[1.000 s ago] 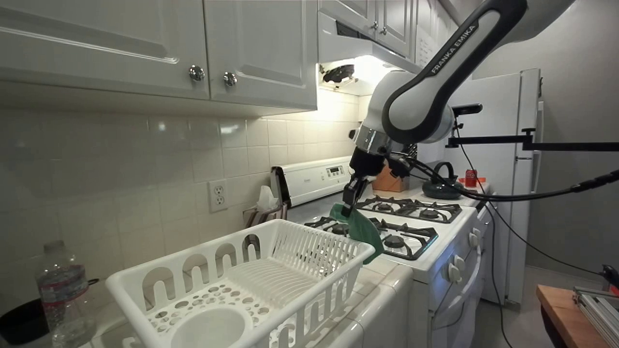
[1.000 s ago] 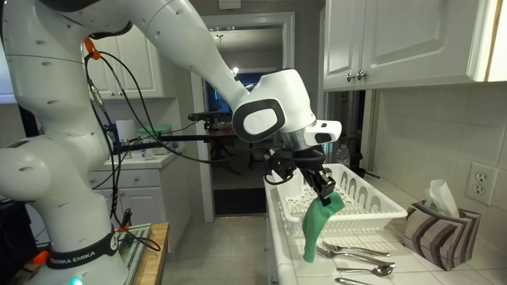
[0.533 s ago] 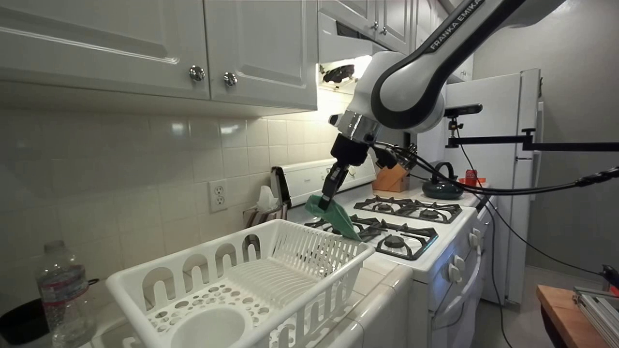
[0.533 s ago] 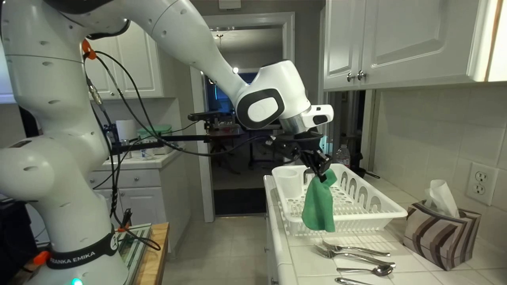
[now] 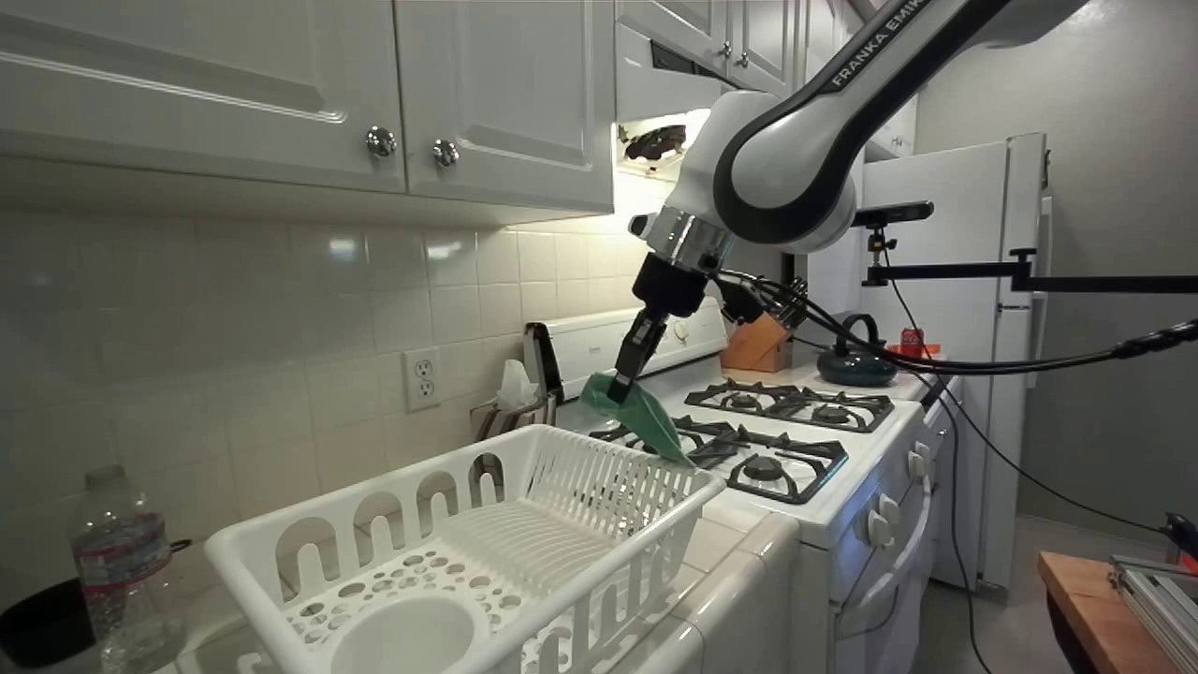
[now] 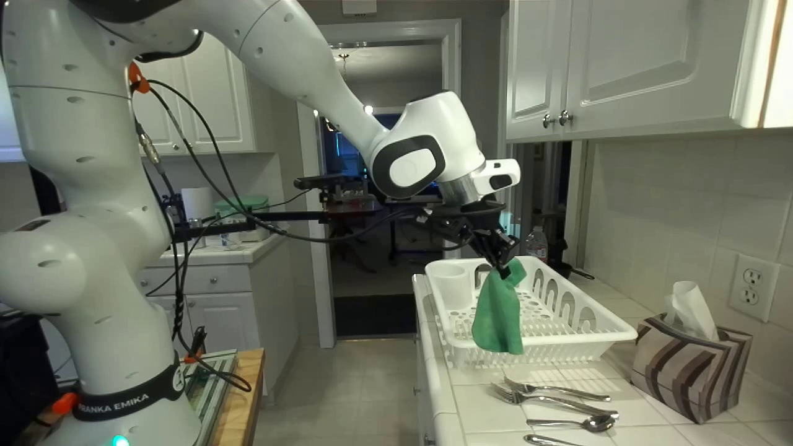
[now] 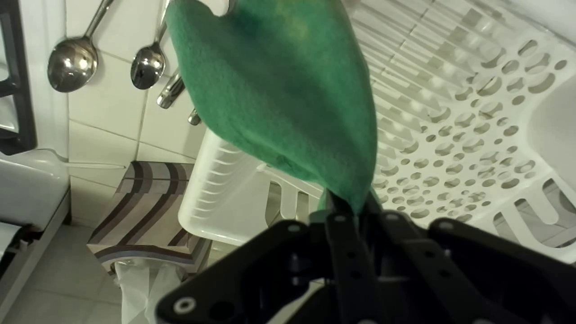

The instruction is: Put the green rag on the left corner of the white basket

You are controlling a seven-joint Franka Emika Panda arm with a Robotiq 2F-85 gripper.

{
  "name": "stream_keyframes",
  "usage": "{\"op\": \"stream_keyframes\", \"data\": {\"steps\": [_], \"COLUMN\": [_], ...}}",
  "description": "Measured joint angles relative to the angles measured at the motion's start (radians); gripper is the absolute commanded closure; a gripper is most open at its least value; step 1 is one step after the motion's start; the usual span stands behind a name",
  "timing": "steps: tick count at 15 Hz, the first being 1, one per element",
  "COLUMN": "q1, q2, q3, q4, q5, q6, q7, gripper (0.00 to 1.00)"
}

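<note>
Right here at the front of the tiled surface (image 6: 486,418), a spoon (image 6: 598,424) lies with its bowl to my right, and just past it two forks (image 6: 576,405), prongs to my left! Off to the right of them, a striped tissue box (image 6: 684,365), one white tissue (image 6: 694,310) poking up. A little farther, here's the action: the black pincer (image 6: 505,271) slants down, closed tight, a pinch of the green rag (image 6: 497,316) nipped between its tips. In the wrist view the two fingers (image 7: 353,265) stand drawn together on the cloth. One small flap juts out beside the tips; the rest of the rag hangs limp at the near end of the white basket (image 6: 576,339), close to the corner on my left; whether it touches the rim, I can't tell. Up behind it, the basket's slats and its floor full of round holes, then a white cup-shaped holder (image 6: 450,286) in the far left corner. Past the basket, a clear bottle (image 6: 536,241) with a label stands upright, and at the very back rises a pale door frame (image 6: 451,68).
</note>
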Motion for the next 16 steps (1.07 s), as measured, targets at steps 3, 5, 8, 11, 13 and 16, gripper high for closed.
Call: {"op": "stream_keyframes", "data": {"steps": [3,5,8,11,13,16], "q1": [0.0,0.0,0.001,0.002,0.006,0.012], "q2": [0.0,0.001,0.001,0.005,0.013,0.039], "q3": [0.0,0.0,0.0,0.01,0.026,0.057], "q4": [0.0,0.0,0.001,0.038,0.094,0.185], "q5": [0.0,0.0,0.0,-0.002,-0.003,0.0], "q6": [0.0,0.0,0.0,-0.001,-0.017,-0.048], "q7": [0.0,0.0,-0.007,-0.092,-0.177,-0.298], "gripper": [0.92,0.98,0.98,0.98,0.98,0.98]}}
